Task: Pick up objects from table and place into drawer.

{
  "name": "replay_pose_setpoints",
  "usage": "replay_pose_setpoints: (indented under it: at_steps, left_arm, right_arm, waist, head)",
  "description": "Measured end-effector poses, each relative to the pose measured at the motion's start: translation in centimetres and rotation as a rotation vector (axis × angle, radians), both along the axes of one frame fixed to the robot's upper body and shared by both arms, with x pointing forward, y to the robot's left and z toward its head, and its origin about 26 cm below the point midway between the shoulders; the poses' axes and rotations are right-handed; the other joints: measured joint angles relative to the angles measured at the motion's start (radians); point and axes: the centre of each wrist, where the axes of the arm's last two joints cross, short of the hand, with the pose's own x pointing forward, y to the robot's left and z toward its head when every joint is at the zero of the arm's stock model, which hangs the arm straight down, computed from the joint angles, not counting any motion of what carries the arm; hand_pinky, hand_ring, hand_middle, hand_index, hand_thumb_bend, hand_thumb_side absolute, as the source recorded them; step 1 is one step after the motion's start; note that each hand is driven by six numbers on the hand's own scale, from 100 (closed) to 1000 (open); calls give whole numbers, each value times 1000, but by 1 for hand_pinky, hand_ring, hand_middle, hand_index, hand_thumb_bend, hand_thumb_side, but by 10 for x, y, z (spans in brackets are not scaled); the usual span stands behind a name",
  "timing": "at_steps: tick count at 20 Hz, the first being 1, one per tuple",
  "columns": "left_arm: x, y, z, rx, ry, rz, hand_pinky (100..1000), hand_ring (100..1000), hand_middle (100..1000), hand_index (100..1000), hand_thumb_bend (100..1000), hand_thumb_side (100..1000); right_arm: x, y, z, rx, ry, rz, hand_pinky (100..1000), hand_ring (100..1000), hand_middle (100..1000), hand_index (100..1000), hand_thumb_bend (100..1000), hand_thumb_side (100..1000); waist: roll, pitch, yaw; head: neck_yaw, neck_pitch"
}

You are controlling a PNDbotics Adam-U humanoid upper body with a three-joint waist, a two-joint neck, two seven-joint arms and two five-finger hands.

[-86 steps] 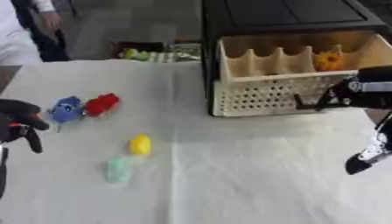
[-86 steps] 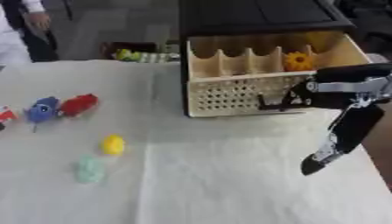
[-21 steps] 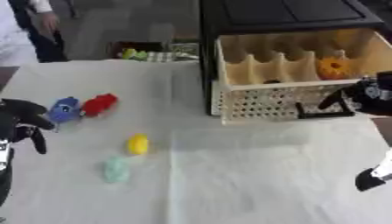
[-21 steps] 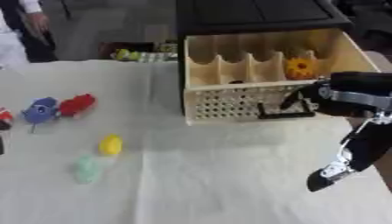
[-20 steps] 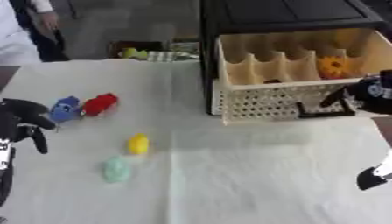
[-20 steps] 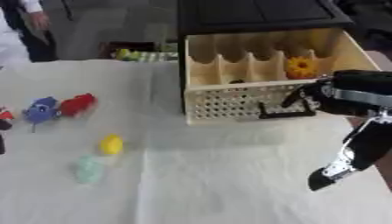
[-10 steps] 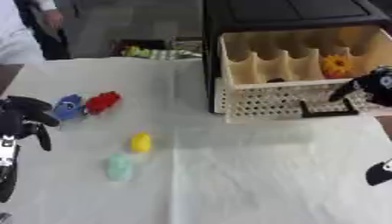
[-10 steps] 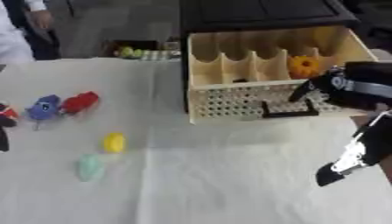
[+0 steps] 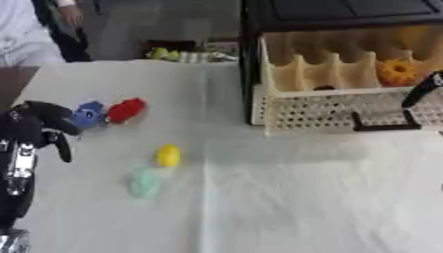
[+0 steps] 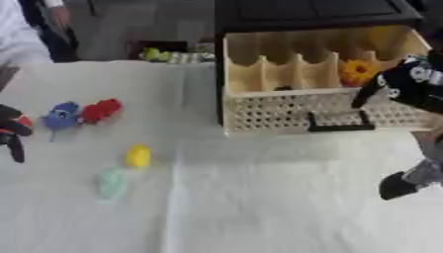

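- The drawer [image 10: 286, 111], a cream slotted tray with a perforated front and a dark handle [image 10: 339, 122], stands pulled out from the black cabinet [image 10: 303, 15], so its compartments lie open from above for dropping things in; one orange object [image 10: 356, 71] sits in a front compartment toward the drawer's right end.
- The right hand [image 10: 407, 84] is at the drawer's right end, beside the orange object; whether its fingers are spread or closed I cannot tell, and no object shows in it.
- Five objects lie on the white cloth [image 9: 286, 207] well left of the drawer: a red one [image 9: 126, 109] touching a blue one [image 9: 88, 114], a red-and-white one left of the blue one, a yellow one [image 9: 168, 155] nearer the drawer, and a pale green one [image 9: 144, 182] just below it.
- The left hand [image 9: 43, 123] is furthest from the drawer, just beside the blue object, fingers curled and holding nothing; probably placed to take the blue or red one next.
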Motion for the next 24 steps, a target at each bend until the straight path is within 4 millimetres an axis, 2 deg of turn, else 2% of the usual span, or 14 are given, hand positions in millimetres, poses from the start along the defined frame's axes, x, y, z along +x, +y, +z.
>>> replay_pose_setpoints:
  at_steps: [3, 5, 6, 7, 8, 9, 10, 13, 14, 15, 16, 18, 21, 24]
  left_arm:
    - [1, 1, 2, -9, -16, 6, 266, 531, 595, 659, 100, 709]
    - [1, 1, 3, -16, -25, 11, 267, 532, 601, 668, 100, 706]
    - [1, 1, 3, -20, -29, 13, 268, 532, 601, 677, 100, 704]
    - [1, 1, 4, -24, -35, 16, 268, 532, 600, 678, 100, 704]
    - [1, 2, 4, -25, -41, 18, 269, 532, 601, 689, 100, 704]
    - [2, 3, 5, -24, -48, 22, 268, 532, 601, 691, 100, 703]
    - [2, 3, 6, -25, -54, 25, 268, 532, 601, 699, 100, 700]
    - [2, 6, 8, -24, -76, 33, 269, 534, 610, 713, 100, 694]
    - [2, 7, 9, -22, -85, 36, 272, 536, 615, 721, 100, 691]
    - [2, 8, 11, -19, -97, 40, 272, 537, 616, 723, 100, 690]
    - [3, 9, 13, -14, -110, 45, 275, 542, 624, 736, 100, 685]
    - [3, 12, 15, 0, -133, 52, 279, 548, 633, 745, 100, 678]
    - [3, 19, 20, 37, -171, 69, 289, 559, 649, 762, 100, 657]
    - [3, 27, 26, 104, -211, 88, 307, 588, 689, 821, 100, 636]
  right_arm:
    - [0, -1, 3, 89, -40, 40, 100, 100, 100, 621, 708, 688]
    - [0, 0, 6, 153, -70, 69, 100, 100, 100, 606, 655, 750]
    - [0, 0, 7, 186, -86, 81, 100, 134, 100, 611, 605, 801]
    - [0, 0, 9, 220, -103, 92, 100, 134, 100, 612, 599, 808]
    - [-1, -1, 10, 255, -120, 103, 100, 182, 100, 616, 550, 856]
    - [-1, -1, 12, 290, -137, 114, 108, 193, 100, 618, 538, 867]
    - [-1, -1, 13, 324, -151, 125, 171, 257, 100, 630, 483, 907]
    - [-1, -1, 14, 420, -192, 166, 278, 357, 100, 658, 396, 933]
    - [-1, -1, 14, 450, -203, 181, 365, 416, 142, 674, 362, 943]
    - [0, -1, 13, 482, -213, 197, 383, 428, 154, 677, 357, 946]
    - [1, 0, 12, 513, -222, 213, 451, 472, 207, 701, 359, 964]
    - [2, 1, 10, 573, -237, 242, 497, 498, 245, 711, 362, 976]
    - [3, 2, 7, 655, -257, 277, 521, 507, 258, 707, 369, 986]
    - [3, 3, 7, 725, -274, 306, 526, 506, 266, 705, 357, 998]
  waist:
    - [6, 1, 1]
    - [10, 2, 2]
    - [12, 2, 2]
    - [14, 2, 2]
    - [16, 2, 2]
    - [19, 3, 2]
    - [21, 3, 2]
    - [28, 5, 8]
    - [31, 6, 8]
    - [33, 6, 8]
    - [35, 6, 8]
    - [39, 6, 9]
    - [45, 6, 10]
    - [50, 6, 9]
  head:
    - [12, 7]
    - [14, 8]
    - [14, 8]
    - [13, 8]
    - [10, 8]
    - [7, 8]
    - [4, 8]
    - [-6, 8]
    - [-8, 8]
    - [-9, 8]
    - [-12, 9]
    - [-17, 13]
    - [-17, 20]
    - [-13, 30]
